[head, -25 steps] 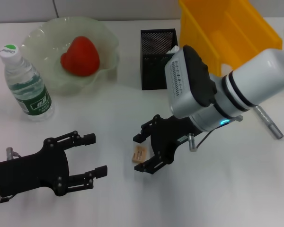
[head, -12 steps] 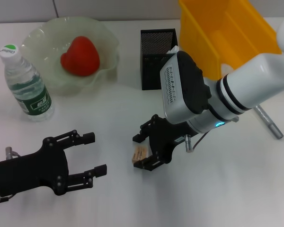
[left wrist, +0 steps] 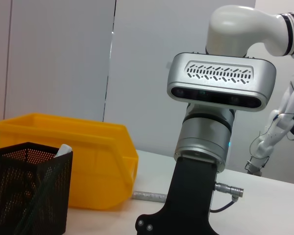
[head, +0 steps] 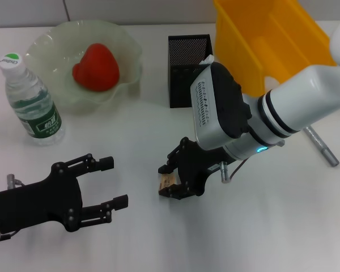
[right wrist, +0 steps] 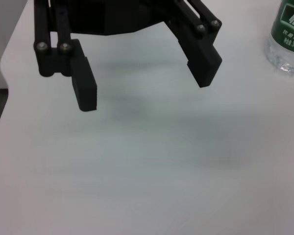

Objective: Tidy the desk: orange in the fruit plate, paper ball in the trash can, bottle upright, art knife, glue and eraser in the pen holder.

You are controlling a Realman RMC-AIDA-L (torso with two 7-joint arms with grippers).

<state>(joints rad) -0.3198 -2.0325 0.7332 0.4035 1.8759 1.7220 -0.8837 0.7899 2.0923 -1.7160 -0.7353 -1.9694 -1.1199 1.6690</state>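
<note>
Currently left gripper (head: 114, 182) sits low over the counter (head: 158, 238), jaws spread wide, nothing between them. Right gripper (head: 169, 181) has its jaws pinched onto the eraser (head: 166, 182), which sits between them on the counter. Beyond those jaws: pen holder (head: 188, 68), yellow bin (head: 272, 39). Beyond the left jaws: bottle (head: 31, 102) upright, fruit plate (head: 124, 48).

The bottle (head: 32, 102) carries a green label (head: 41, 118) with white characters, too small to read. In the right wrist view the same label (right wrist: 290, 23) shows partial white Chinese characters, cropped and illegible. No other markings readable.
</note>
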